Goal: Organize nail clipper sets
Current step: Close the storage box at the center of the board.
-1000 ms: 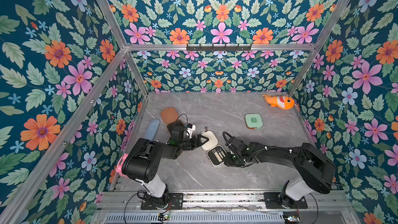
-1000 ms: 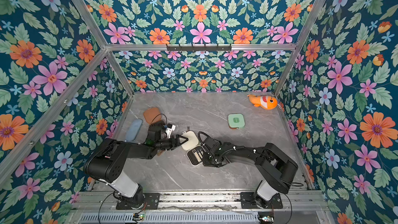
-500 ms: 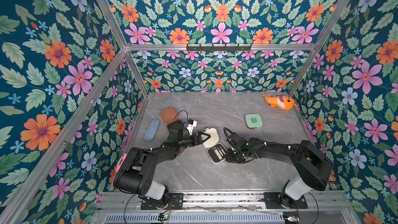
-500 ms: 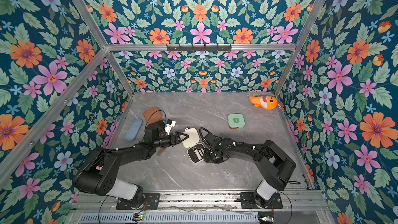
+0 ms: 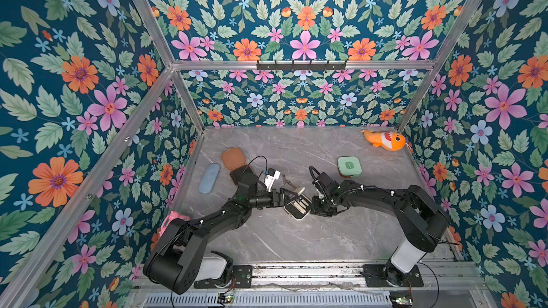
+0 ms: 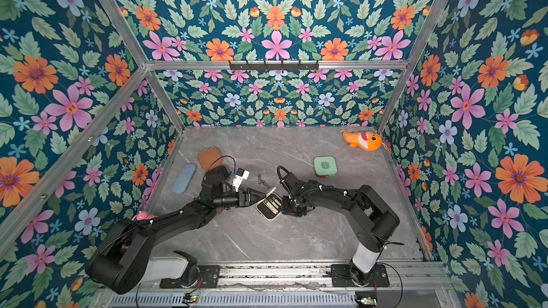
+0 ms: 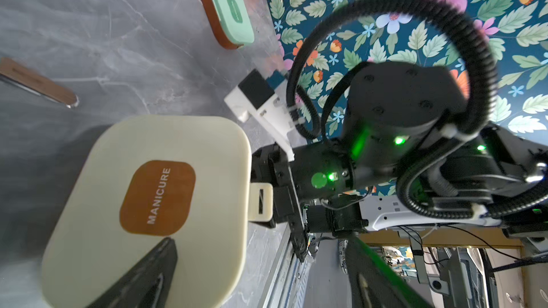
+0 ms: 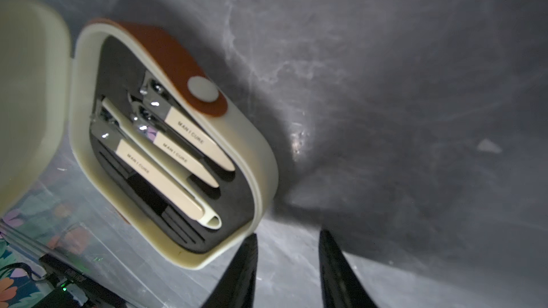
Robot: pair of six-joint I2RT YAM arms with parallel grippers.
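The cream case (image 5: 297,207) lies open mid-table, its black tray holding three clippers (image 8: 166,155). Its lid (image 7: 160,197), labelled MANICURE, stands tilted up over the tray. My left gripper (image 5: 289,196) is open wide, and one finger (image 7: 148,271) rests on the lid's outer face. My right gripper (image 8: 289,250) is open beside the tray's rim with nothing between its fingers. The brown case (image 5: 234,158) lies open at the back left and the mint case (image 5: 349,166) sits shut at the right. Two slim brown tools (image 5: 289,183) lie loose behind the cream case.
A pale blue oblong case (image 5: 209,177) lies along the left wall. A pink clock (image 5: 175,220) shows behind my left arm. An orange fish toy (image 5: 384,140) sits in the back right corner. Flowered walls enclose the table.
My left arm has reached right onto the cream lid, and the lid has swung up from lying flat to tilting over the tray. The right gripper has stayed beside the tray.
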